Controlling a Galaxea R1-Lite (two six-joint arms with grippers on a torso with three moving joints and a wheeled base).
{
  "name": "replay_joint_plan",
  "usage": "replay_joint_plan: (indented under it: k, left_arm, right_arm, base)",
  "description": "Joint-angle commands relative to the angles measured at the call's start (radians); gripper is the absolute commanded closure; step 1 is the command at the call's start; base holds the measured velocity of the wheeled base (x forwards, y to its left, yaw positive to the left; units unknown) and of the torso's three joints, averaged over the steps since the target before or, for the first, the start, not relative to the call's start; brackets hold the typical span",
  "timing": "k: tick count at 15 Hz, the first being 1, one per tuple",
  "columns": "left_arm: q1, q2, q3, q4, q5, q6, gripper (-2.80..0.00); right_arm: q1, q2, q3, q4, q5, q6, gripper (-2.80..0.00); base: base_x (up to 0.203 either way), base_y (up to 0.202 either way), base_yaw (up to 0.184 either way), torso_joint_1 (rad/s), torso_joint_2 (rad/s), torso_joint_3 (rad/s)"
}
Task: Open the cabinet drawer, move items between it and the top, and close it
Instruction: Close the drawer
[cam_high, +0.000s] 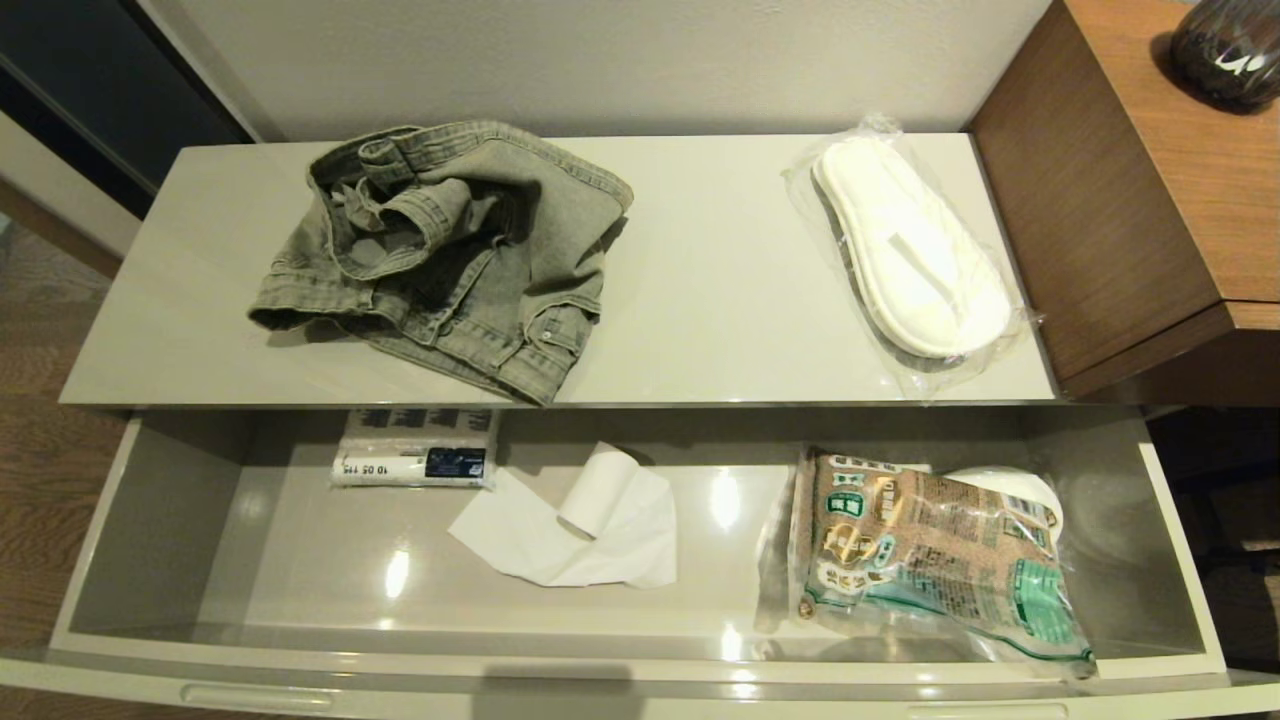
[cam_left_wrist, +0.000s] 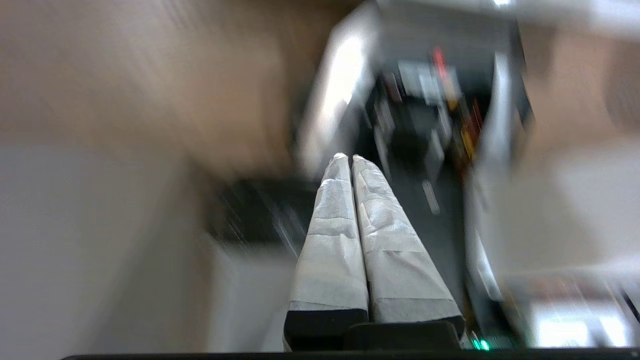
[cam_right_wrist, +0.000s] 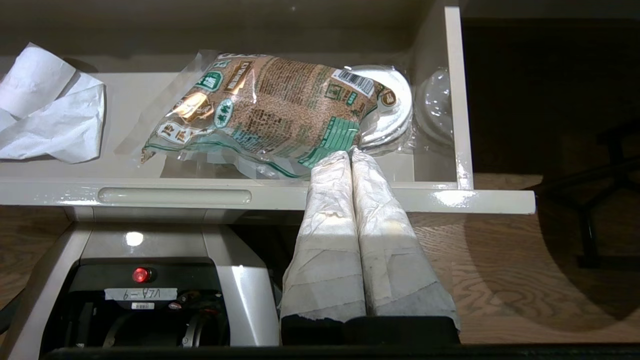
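Drawer (cam_high: 150, 520) pulled fully open across the lower frame, holding a paper pack (cam_high: 413, 455) upper left, loose tissue (cam_high: 590, 530) at centre and a food packet (cam_high: 930, 560) over a white plate (cam_high: 1015, 490) at right. Above it on the top (cam_high: 700, 300), crumpled denim (cam_high: 440, 250) at left and wrapped slippers (cam_high: 910, 250) at right, well apart, beside a brown desk (cam_high: 1150, 170) against the pale wall. Left gripper (cam_left_wrist: 346, 157) clenched empty in a blurred wrist view; right gripper (cam_right_wrist: 347, 151) clenched empty, low before the drawer front over wood floor.
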Motion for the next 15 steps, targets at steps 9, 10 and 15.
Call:
replay_joint_plan:
  k: [9,10,15]
  left_arm:
    - [-0.085,-0.068,0.134,0.054,-0.010,-0.109,0.00]
    - [-0.084,-0.068,0.110,0.081,-0.029,-0.126,0.00]
    - [-0.068,-0.069,0.051,0.183,-0.106,-0.173,0.00]
  right_arm:
    - [0.000,0.001,0.000,0.000,-0.001,-0.001,0.00]
    - [0.000,0.001,0.000,0.000,-0.001,-0.002,0.00]
    - [0.000,0.001,0.000,0.000,0.001,-0.005,0.00]
  base:
    - [0.000,0.000,0.000,0.000,0.00,0.000]
    - [0.000,0.000,0.000,0.000,0.00,0.000]
    - [0.000,0.000,0.000,0.000,0.00,0.000]
